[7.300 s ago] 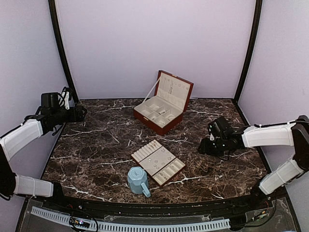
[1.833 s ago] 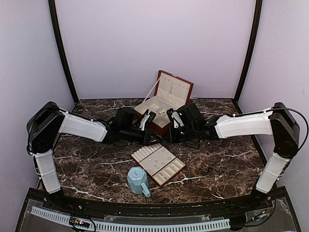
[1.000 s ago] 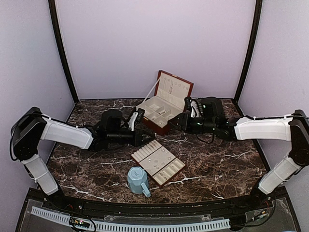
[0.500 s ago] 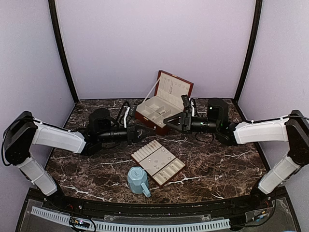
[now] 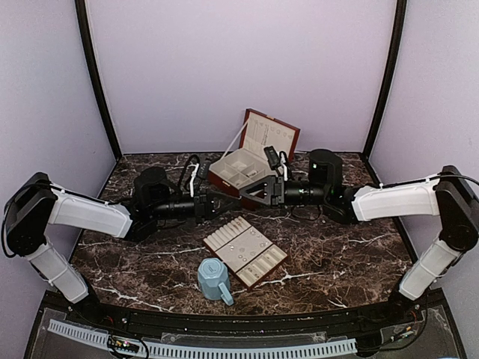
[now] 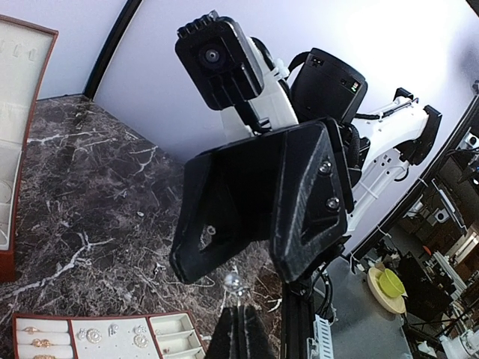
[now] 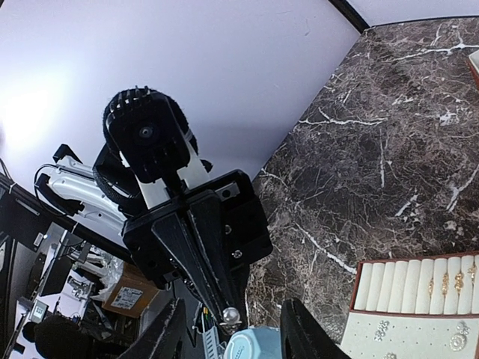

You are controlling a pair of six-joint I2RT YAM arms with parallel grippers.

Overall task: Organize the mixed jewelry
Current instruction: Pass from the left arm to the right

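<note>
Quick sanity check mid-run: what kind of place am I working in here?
Most likely a robot test cell in a lab: plain lilac walls and black posts box in a marble-patterned table, and the left wrist view shows workshop clutter beyond it.

This was a robotics lab test cell: lilac panel walls and black frame posts boxed in a marble-look tabletop. Beyond it stood cluttered gear and a cardboard box.
</note>
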